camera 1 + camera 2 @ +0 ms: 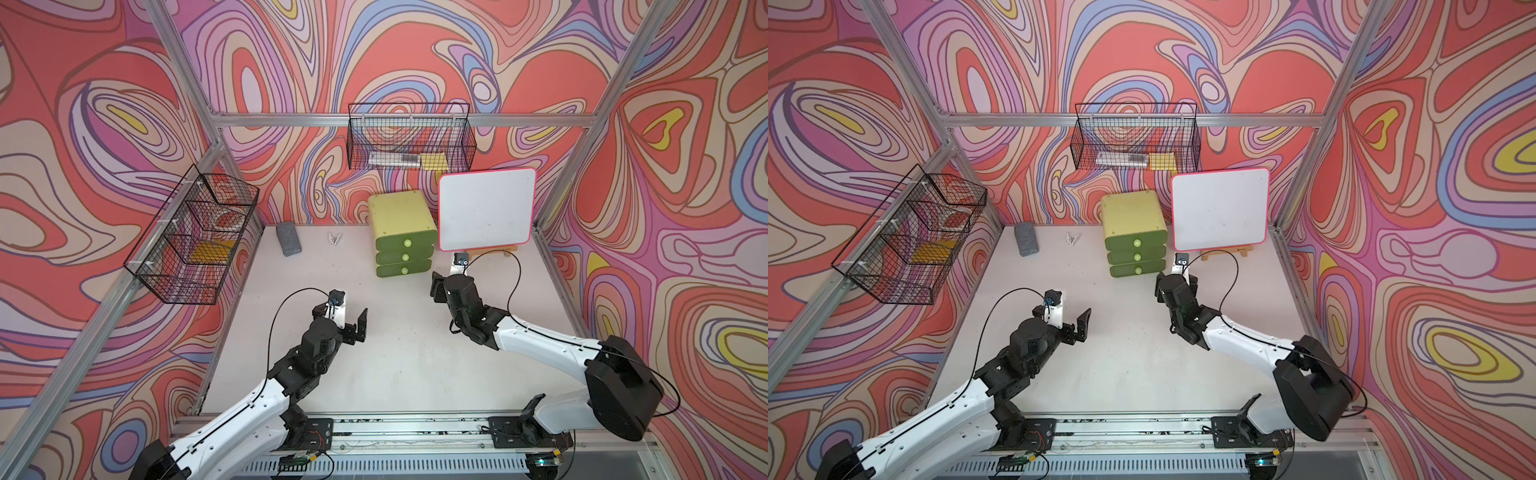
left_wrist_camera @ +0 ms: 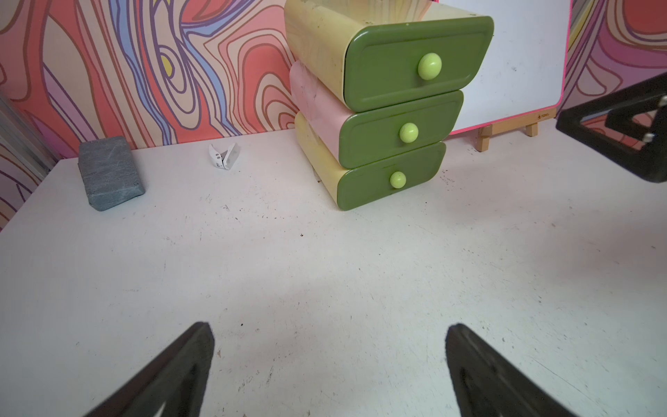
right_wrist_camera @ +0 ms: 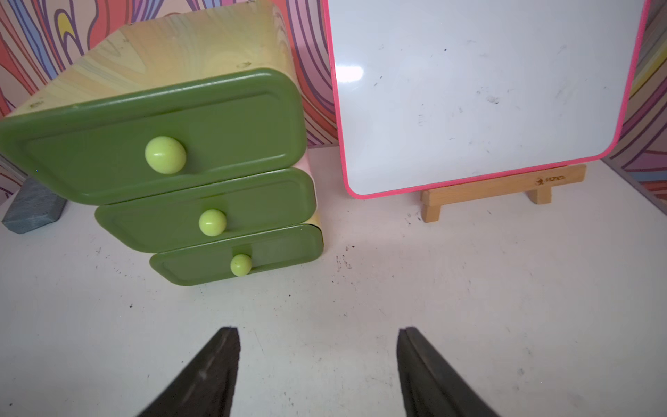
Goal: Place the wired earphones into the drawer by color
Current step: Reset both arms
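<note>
Drawers (image 3: 187, 144) stand near the right gripper (image 3: 318, 334) (jaws apart).

Swirls everywhere: the walls (image 1: 83, 124) loop in coral, lilac, blue, cream and yellow, all dark-outlined. Worktop (image 2: 325, 270) off-white, flecked with dark specks. The drawer unit (image 2: 317, 47) shows 3 dark green fronts (image 2: 379, 133), each with a lime knob (image 2: 429, 66) — shell pale yellow, pink, pale yellow. Whiteboard (image 3: 480, 94) white, hot-pink rim — pale wood easel (image 3: 501, 186). Streaky blue-grey block (image 2: 108, 173), white clip (image 2: 224, 157), 2 black wire baskets (image 1: 409, 137) (image 1: 195, 237).
</note>
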Action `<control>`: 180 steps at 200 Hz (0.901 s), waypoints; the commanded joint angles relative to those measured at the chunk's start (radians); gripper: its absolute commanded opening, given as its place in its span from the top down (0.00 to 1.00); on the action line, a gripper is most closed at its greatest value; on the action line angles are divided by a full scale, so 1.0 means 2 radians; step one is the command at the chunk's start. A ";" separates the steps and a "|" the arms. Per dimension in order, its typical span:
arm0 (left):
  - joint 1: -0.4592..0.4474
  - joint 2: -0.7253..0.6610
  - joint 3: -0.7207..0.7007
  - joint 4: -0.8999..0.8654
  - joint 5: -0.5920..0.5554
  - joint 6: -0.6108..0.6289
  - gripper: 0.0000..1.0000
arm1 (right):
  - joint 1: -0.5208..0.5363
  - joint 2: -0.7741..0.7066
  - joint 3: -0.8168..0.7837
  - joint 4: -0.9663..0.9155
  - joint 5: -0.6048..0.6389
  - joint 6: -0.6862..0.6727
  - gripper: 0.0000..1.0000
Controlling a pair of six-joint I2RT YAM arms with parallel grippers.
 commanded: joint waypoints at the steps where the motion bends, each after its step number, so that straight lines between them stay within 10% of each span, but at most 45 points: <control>1: 0.002 -0.008 -0.011 0.031 0.006 0.032 0.01 | -0.001 -0.033 -0.019 -0.035 0.021 -0.031 0.27; 37: 0.002 0.019 -0.012 0.048 -0.035 0.038 0.01 | -0.001 -0.069 -0.029 -0.060 0.033 -0.061 0.02; 100: 0.007 0.069 0.035 0.050 -0.115 0.084 0.01 | -0.007 -0.112 -0.037 -0.067 0.068 -0.089 0.02; 180: 0.196 0.120 0.101 0.017 0.084 0.028 0.01 | -0.115 -0.195 -0.041 -0.103 -0.080 -0.050 0.02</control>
